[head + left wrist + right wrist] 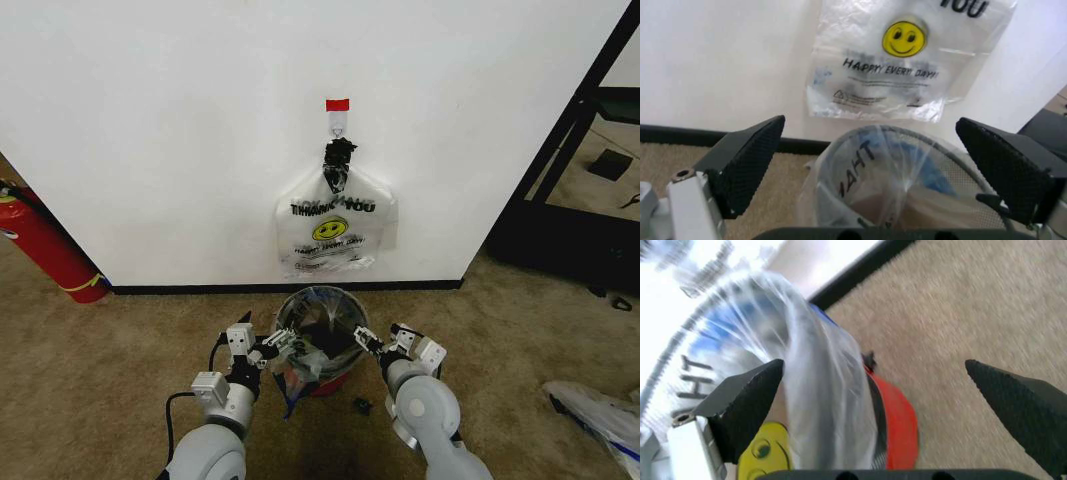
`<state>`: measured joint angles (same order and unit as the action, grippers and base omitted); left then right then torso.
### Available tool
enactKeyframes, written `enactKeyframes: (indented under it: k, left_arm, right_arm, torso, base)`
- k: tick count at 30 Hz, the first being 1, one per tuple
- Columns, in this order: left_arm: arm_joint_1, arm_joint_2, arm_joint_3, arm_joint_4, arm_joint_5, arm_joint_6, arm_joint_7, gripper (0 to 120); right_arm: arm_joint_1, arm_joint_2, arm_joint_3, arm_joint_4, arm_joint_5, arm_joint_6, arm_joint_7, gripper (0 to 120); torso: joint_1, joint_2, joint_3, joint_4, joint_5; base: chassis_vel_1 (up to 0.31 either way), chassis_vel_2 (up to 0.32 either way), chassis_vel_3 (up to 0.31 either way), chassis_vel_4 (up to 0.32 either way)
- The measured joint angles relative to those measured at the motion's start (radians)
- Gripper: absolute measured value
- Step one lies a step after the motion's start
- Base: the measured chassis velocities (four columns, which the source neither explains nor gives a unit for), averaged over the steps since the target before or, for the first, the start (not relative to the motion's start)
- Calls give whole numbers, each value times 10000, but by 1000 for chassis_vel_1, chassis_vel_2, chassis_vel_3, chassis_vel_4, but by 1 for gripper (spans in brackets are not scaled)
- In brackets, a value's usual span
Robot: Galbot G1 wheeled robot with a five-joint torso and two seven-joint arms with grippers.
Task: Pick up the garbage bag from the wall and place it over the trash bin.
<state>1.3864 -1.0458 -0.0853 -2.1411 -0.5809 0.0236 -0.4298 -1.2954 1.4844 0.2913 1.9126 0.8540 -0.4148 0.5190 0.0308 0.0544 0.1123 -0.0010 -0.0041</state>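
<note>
Garbage bag [318, 335]: thin translucent plastic with blue patches and black lettering, draped over the trash bin; its film lines the rim and spills down the bin's front-left side. The right wrist view shows a yellow smiley on the film inside the bin.
Trash bin [340, 380]: small, round, black mesh, red base; stands on the carpet just in front of the wall, between the two grippers.
Left gripper [268, 350]: at the bin's left rim, fingers spread apart, nothing between them; whether the tips touch the film cannot be told.
Right gripper [380, 345]: at the bin's right rim, fingers spread wide, nothing clamped; bag and red base sit beside one finger in the right wrist view.
Wall [170, 130]: plain white, black baseboard.
Hook [338, 124]: small, under red tape [337, 104].
"THANK YOU" bag [335, 230]: white, smiley, black knotted top, hanging from the hook directly above the bin.
Fire extinguisher [45, 245]: red, far left, by the wall.
Carpet [120, 350]: tan.
</note>
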Motion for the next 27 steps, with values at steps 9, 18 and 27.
enactKeyframes:
  k: [9, 18, 27]
  left_arm:
    - [-140, -73, -574, 290, 519, -439, 264, 100]
    - [369, -513, -1888, 938, 1874, -2402, 982, 100]
    - [1549, -939, -2819, 717, 2403, -3310, 1535, 100]
  right_arm:
    - [-715, -331, -4, 313, -3186, 3036, -2842, 100]
    - [-2403, -835, 1190, 1585, -6780, 5885, -3276, 100]
    - [-4823, -388, 1935, 2650, -8031, 7270, -3474, 100]
  torso:
    - [0, 0, 0, 1, 0]
    - [0, 0, -1, 1, 0]
    - [-1, 1, -2, -1, -1]
  base:
    - [0, 0, 0, 0]
    - [0, 0, 0, 0]
    - [0, 0, 0, 0]
